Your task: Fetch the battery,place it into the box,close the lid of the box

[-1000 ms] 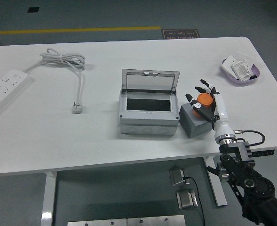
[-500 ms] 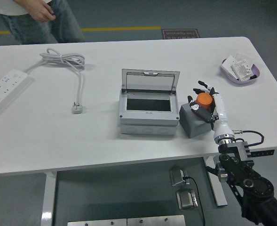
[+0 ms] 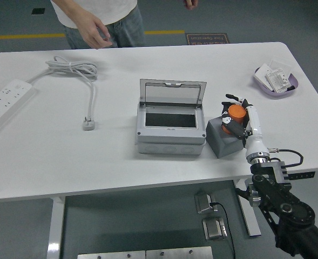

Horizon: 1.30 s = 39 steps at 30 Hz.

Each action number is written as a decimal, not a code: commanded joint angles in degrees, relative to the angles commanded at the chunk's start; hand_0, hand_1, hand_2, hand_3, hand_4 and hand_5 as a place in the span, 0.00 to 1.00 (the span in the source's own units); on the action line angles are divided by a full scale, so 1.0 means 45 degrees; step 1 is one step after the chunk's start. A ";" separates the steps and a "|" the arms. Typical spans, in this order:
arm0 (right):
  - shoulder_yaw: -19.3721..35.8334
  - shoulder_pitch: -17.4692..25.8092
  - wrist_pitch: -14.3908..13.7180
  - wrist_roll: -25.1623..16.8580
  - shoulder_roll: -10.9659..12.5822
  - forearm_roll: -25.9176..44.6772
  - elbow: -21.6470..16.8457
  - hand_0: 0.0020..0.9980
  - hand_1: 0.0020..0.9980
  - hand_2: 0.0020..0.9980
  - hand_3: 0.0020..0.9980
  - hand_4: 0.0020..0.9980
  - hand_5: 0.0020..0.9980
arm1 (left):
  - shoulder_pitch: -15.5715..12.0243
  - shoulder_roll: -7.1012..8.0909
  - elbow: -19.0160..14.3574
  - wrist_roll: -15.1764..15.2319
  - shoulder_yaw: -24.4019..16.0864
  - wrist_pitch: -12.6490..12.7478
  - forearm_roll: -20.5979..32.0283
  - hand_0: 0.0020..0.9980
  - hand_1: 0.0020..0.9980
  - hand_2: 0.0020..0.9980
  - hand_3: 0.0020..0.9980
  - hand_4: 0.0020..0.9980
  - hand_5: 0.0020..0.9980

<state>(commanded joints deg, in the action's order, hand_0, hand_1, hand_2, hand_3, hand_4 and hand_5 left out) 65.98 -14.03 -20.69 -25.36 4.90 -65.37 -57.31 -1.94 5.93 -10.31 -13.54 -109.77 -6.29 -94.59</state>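
An orange battery [image 3: 235,112] sits on a dark grey block [image 3: 223,141]; the box [image 3: 170,129] is light grey, the surface [image 3: 121,156] white, the dish [image 3: 277,86] purple.

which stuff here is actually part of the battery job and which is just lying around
Job:
- orange battery in the right hand
- grey stand under it
- grey box, lid open

Lying about:
- power strip
- white cable
- purple tray

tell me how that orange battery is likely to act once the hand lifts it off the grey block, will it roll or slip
The battery looks round and smooth, so it may slip if the right hand grips loosely. Set on its side it would probably roll; standing on the grey block it looks stable. It seems small and rigid, likely light enough for the fingers curled around it.
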 joint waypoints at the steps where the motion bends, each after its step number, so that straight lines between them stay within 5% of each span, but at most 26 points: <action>1: 0.0005 -0.0005 -0.0006 -0.0006 0.0001 0.0041 -0.0016 0.62 0.60 0.54 0.55 0.00 0.08 | -0.0002 -0.0002 0.0000 0.0006 0.0000 -0.0001 0.0000 0.65 0.69 0.65 0.67 0.74 0.24; 2: 0.0010 -0.0009 -0.0013 -0.0013 0.0002 0.0081 -0.0036 0.62 0.60 0.54 0.55 0.00 0.08 | -0.0002 -0.0003 0.0000 0.0010 -0.0001 -0.0001 -0.0001 0.65 0.69 0.65 0.67 0.74 0.24; 3: 0.0014 -0.0015 -0.0024 -0.0016 0.0003 0.0110 -0.0055 0.51 0.50 0.45 0.36 0.00 0.00 | -0.0002 -0.0004 0.0000 0.0014 -0.0002 -0.0002 -0.0002 0.65 0.69 0.65 0.67 0.74 0.24; 8: 0.0093 -0.0076 -0.0086 0.0011 0.0017 0.0196 -0.0135 0.51 0.50 0.45 0.36 0.00 0.00 | -0.0006 -0.0007 0.0000 0.0019 -0.0014 -0.0003 -0.0012 0.65 0.69 0.65 0.67 0.74 0.24; 9: 0.0120 -0.0096 -0.0102 0.0016 0.0029 0.0195 -0.0163 0.48 0.44 0.39 0.28 0.00 0.00 | -0.0010 -0.0007 0.0000 0.0016 -0.0021 -0.0003 -0.0017 0.65 0.69 0.65 0.67 0.74 0.24; 19: 0.0176 -0.0295 -0.0351 0.0120 0.0177 -0.0044 -0.0714 0.41 0.34 0.32 0.26 0.00 0.00 | -0.0022 0.0005 0.0000 0.0001 -0.0088 0.0018 -0.0070 0.65 0.69 0.65 0.67 0.74 0.24; 21: 0.0046 -0.0355 -0.0472 0.0304 0.0243 -0.0437 -0.1015 0.38 0.27 0.27 0.25 0.00 0.00 | -0.0023 0.0004 0.0000 -0.0002 -0.0116 0.0028 -0.0095 0.65 0.69 0.65 0.67 0.74 0.24; 26: -0.0408 -0.0536 -0.0750 0.1057 0.0372 -0.1746 -0.1871 0.38 0.27 0.27 0.25 0.00 0.00 | -0.0027 0.0004 0.0000 -0.0021 -0.0169 0.0054 -0.0144 0.65 0.69 0.65 0.67 0.74 0.24; 27: -0.0490 -0.0565 -0.0783 0.1204 0.0389 -0.1996 -0.2011 0.26 0.20 0.25 0.25 0.00 0.00 | -0.0027 0.0005 0.0000 -0.0023 -0.0176 0.0059 -0.0150 0.65 0.69 0.65 0.67 0.74 0.24; 32: -0.1237 -0.0874 -0.0809 0.2282 0.0520 -0.3526 -0.2791 0.26 0.20 0.25 0.25 0.00 0.00 | -0.0032 0.0014 0.0000 -0.0046 -0.0189 0.0086 -0.0156 0.65 0.69 0.65 0.67 0.74 0.24; 33: -0.1429 -0.0973 -0.0779 0.2501 0.0537 -0.3862 -0.2880 0.15 0.17 0.26 0.28 0.00 0.00 | -0.0033 0.0017 0.0000 -0.0053 -0.0190 0.0092 -0.0155 0.65 0.69 0.65 0.67 0.74 0.24; 38: -0.2348 -0.1628 -0.0526 0.3325 0.0438 -0.5322 -0.2901 0.15 0.17 0.26 0.28 0.00 0.00 | -0.0019 0.0040 0.0000 -0.0078 -0.0173 0.0107 -0.0142 0.65 0.69 0.65 0.67 0.74 0.24; 39: -0.2551 -0.1799 -0.0461 0.3460 0.0392 -0.5602 -0.2847 0.08 0.15 0.25 0.27 0.00 0.00 | -0.0012 0.0048 0.0000 -0.0080 -0.0169 0.0110 -0.0140 0.65 0.69 0.65 0.67 0.74 0.24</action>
<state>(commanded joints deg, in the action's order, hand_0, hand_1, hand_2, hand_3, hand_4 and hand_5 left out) 54.50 -22.12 -22.77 -9.79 6.66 -90.58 -70.12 -2.00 6.15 -10.31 -13.90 -110.53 -5.80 -95.22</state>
